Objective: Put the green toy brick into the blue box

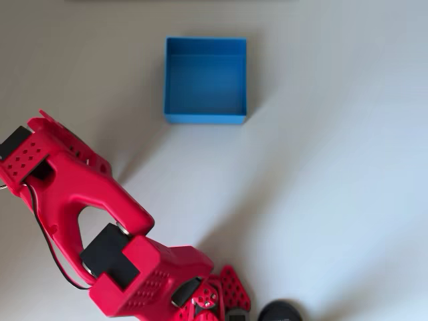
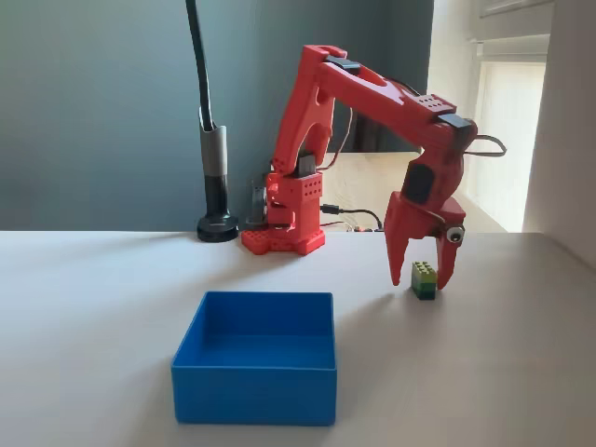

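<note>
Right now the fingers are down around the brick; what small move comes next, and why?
Probably close the gripper. In the fixed view its open fingers straddle the green toy brick, which sits on the table between them, so a squeeze should secure it. Only then lift and carry it to the blue box, which looks empty.

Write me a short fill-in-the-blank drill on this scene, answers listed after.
1. The blue box has nothing inside; it is ____.
2. The green toy brick rests on the ____, not in the box.
3. The gripper has its fingers on either side of the ____.
4. The arm's colour is ____.

Missing words: empty; table; brick; red
</note>
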